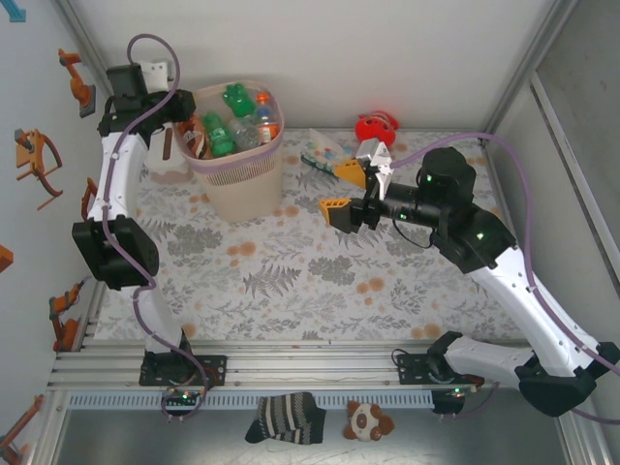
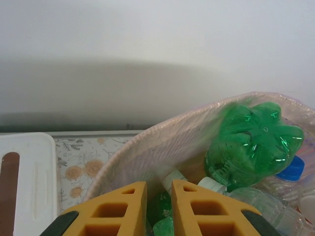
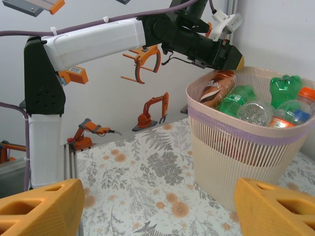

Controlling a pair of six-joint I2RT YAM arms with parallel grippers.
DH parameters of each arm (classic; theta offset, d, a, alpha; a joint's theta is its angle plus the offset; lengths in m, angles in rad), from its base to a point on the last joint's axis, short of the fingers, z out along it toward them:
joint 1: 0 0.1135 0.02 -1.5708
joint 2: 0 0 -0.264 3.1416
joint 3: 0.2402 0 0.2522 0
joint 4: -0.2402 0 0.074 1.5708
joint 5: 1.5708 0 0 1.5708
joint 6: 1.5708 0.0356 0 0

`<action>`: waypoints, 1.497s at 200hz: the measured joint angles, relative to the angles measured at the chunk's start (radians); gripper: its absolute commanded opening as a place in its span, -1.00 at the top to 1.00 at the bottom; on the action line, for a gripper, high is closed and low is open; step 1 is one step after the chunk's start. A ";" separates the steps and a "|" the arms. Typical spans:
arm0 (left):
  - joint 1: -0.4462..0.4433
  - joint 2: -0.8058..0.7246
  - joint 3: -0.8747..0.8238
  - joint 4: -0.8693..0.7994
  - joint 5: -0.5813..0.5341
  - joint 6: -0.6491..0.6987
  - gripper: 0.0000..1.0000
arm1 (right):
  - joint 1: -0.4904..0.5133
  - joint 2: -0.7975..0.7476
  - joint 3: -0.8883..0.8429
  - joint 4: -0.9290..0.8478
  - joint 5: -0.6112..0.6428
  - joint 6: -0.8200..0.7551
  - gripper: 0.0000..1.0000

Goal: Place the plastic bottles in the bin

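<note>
You have a floral-cloth table (image 1: 291, 291) boxed in by white walls. Your left gripper (image 2: 158, 191) is slightly open with nothing in it, poised over the rim of the bin (image 1: 242, 189) at its 9 o'clock, arm reaching along the left wall. Your right gripper (image 1: 341, 189) stands wide and empty at the bin's 3 o'clock, elbow folded back right. The plastic bottles (image 1: 235, 124) lie heaped inside the bin. Open cloth spreads toward 6 o'clock.
</note>
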 measured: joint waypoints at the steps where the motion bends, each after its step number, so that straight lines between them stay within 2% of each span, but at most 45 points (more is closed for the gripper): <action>1: 0.000 0.001 0.001 0.000 0.000 0.000 0.61 | 0.000 0.000 0.000 0.000 0.000 0.000 -0.57; 29: -0.001 0.033 0.044 -0.008 0.001 0.019 0.58 | 0.000 0.000 0.000 -0.001 0.011 -0.001 -0.56; 84: -0.006 0.029 0.067 -0.033 0.033 0.013 0.29 | 0.001 -0.013 0.000 -0.037 0.124 -0.002 -0.58; 135: -0.008 -0.075 0.047 -0.079 0.051 -0.013 0.16 | -0.005 -0.014 -0.022 -0.060 0.305 -0.005 -0.61; 161: -0.007 -0.174 -0.003 -0.078 0.051 -0.019 0.03 | -0.048 -0.008 -0.056 -0.068 0.369 -0.009 -0.62; 209: 0.005 -0.370 -0.230 -0.033 0.003 -0.023 -0.05 | -0.159 0.006 -0.135 -0.086 0.439 -0.008 -0.63; 243: 0.038 -0.541 -0.513 0.026 -0.108 -0.030 -0.32 | -0.237 0.004 -0.220 -0.075 0.510 -0.008 -0.64; 282: 0.079 -0.732 -0.789 0.102 -0.254 -0.053 -0.81 | -0.323 -0.004 -0.365 -0.020 0.610 -0.001 -0.70; 288: 0.079 -0.752 -0.825 0.116 -0.276 -0.058 -0.87 | -0.337 -0.006 -0.394 -0.002 0.627 0.000 -0.75; 299: 0.079 -0.782 -0.899 0.150 -0.317 -0.065 -0.99 | -0.364 -0.008 -0.447 0.037 0.660 0.005 -0.98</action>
